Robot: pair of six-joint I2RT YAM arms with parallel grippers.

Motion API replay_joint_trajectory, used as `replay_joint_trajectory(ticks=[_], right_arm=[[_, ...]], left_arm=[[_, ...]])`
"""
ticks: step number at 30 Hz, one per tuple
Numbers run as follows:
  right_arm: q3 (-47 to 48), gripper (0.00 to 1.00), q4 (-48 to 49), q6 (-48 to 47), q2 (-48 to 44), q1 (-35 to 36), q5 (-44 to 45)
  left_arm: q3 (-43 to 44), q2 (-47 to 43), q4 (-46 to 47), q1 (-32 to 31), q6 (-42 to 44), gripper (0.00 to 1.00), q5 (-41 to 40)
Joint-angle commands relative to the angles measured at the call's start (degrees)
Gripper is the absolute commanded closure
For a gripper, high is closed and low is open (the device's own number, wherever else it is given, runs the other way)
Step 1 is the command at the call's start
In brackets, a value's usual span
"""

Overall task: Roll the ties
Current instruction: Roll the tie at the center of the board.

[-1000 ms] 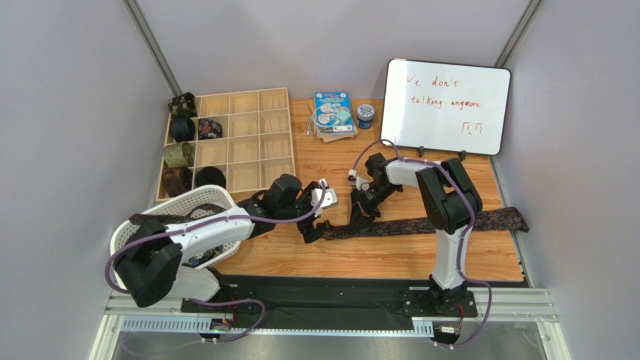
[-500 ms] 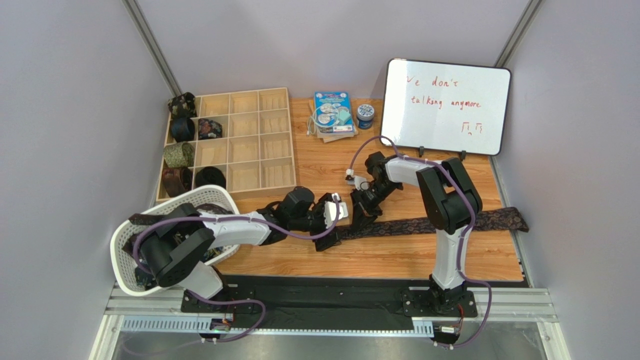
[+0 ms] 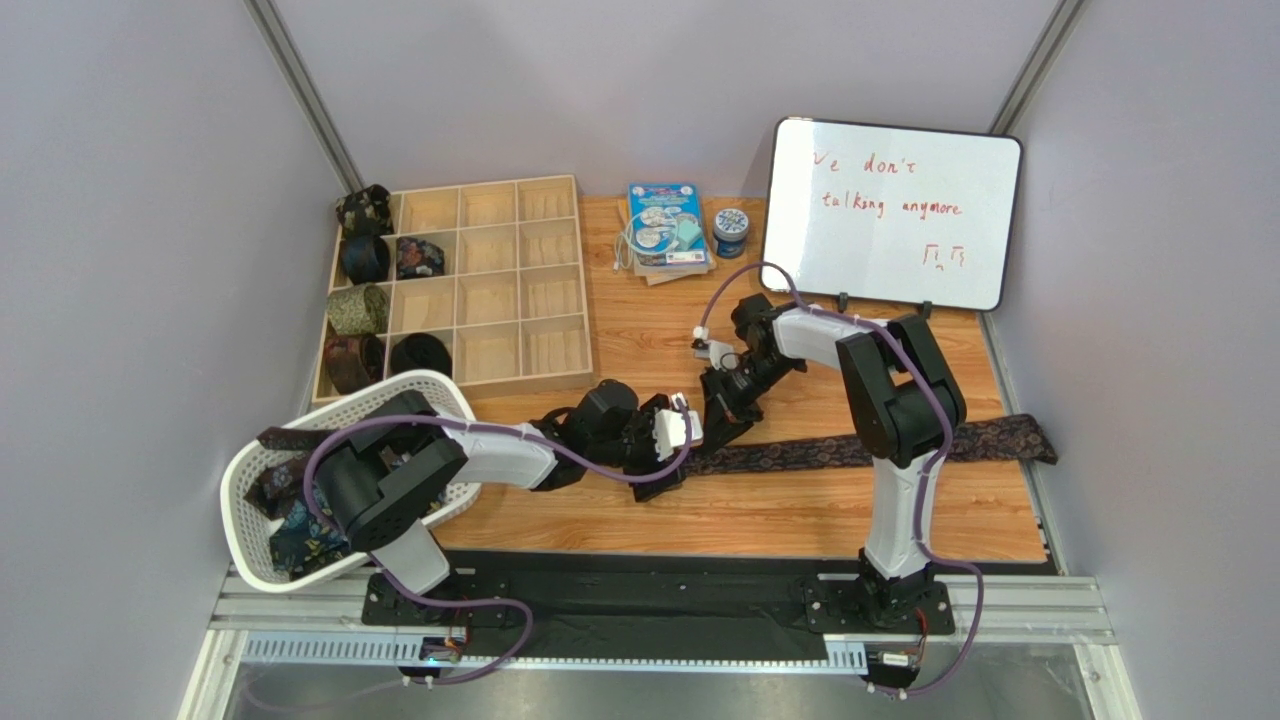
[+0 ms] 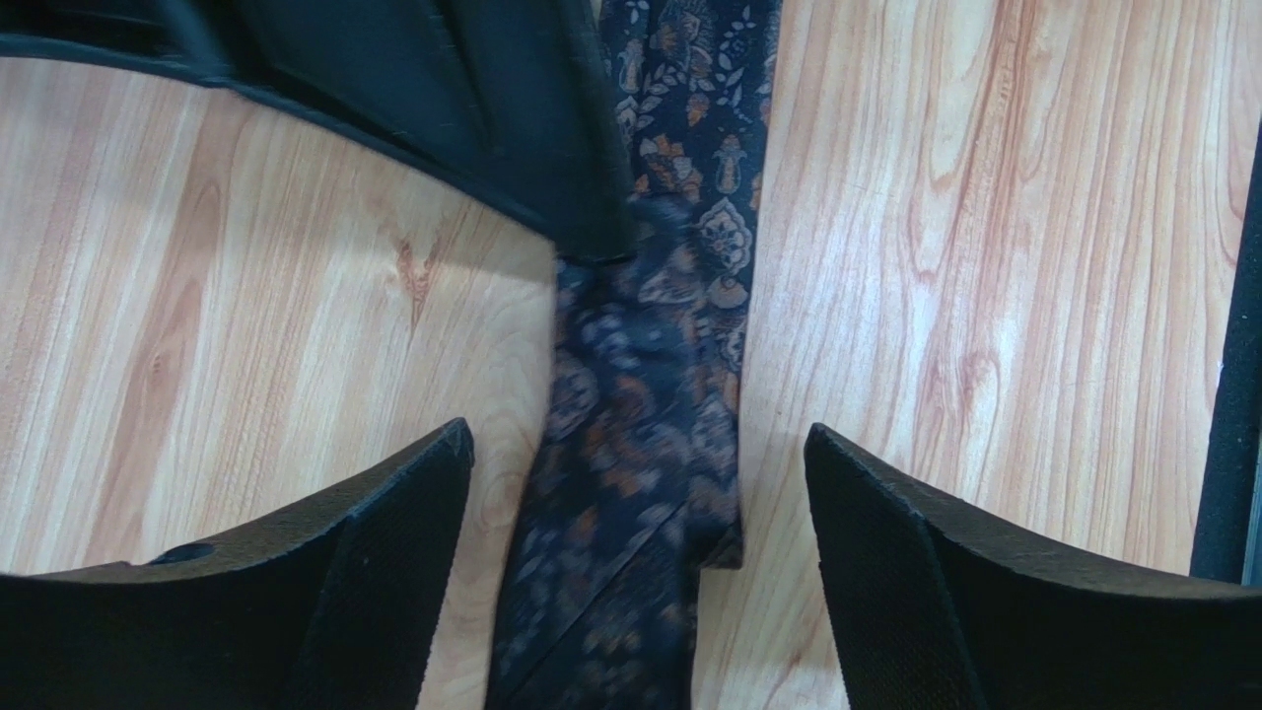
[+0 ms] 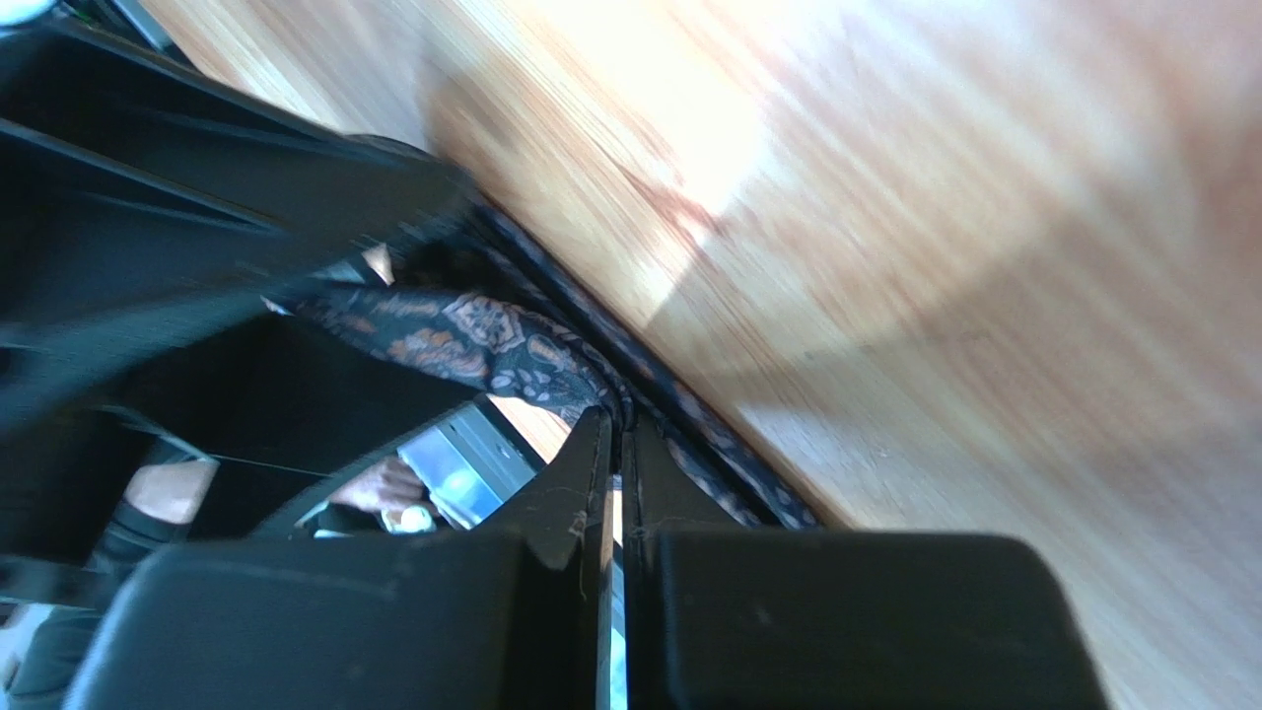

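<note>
Your left tool (image 4: 634,440) straddles the tie (image 4: 696,244), wide open; your right tool (image 5: 618,425), pinching it, could drag it clear.

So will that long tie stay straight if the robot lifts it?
Probably not. The tie lies flat and thin along the table, so it likely droops when lifted. In the left wrist view it wrinkles and folds over itself like soft cloth, so it should bend and roll easily. It is probably light, too.
</note>
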Motion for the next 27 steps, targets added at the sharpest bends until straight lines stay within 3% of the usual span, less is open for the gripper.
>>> replay_joint_trajectory(ticks=[1, 3, 8, 14, 17, 20, 22, 25, 27], right_arm=[[3.59, 1.00, 2.47, 1.97, -1.49, 0.90, -3.18], [3.50, 1.00, 4.05, 6.19, -1.49, 1.51, -4.94], [5.35, 1.00, 1.42, 3.91, -2.02, 3.97, -2.75], [6.75, 1.00, -1.48, 2.59, -0.70, 3.97, -1.35], [5.35, 1.00, -1.92, 2.59, -2.19, 3.97, -0.73], [3.77, 1.00, -3.06, 0.93, -3.25, 3.45, 0.15], [2.89, 1.00, -3.15, 0.66, -3.51, 3.36, 1.11], [2.36, 1.00, -2.80, 0.48, -2.46, 3.27, 1.81], [2.10, 1.00, -1.84, 0.57, -2.02, 3.36, 2.69]], left_arm=[[-0.26, 0.77, 3.98, -0.11, -3.56, 0.18, 2.93], [0.00, -0.36, 1.44, -0.02, -4.80, 0.21, 0.93], [-4.91, -0.20, 7.47, 0.16, -2.69, 0.37, 1.79], [-5.18, 2.97, 8.98, 0.33, -5.86, 0.56, 1.18], [-4.48, 3.23, 7.67, 0.51, -4.89, 0.61, 0.21], [-4.48, 2.71, 6.70, 0.59, -4.98, 0.56, -0.84], [-4.65, 1.92, 6.61, 0.95, -5.24, 0.43, -0.85], [-4.74, -0.63, 5.55, 2.09, -5.42, 0.34, 0.38], [-4.48, -3.17, 3.63, 3.58, -6.82, 0.32, 1.78]])
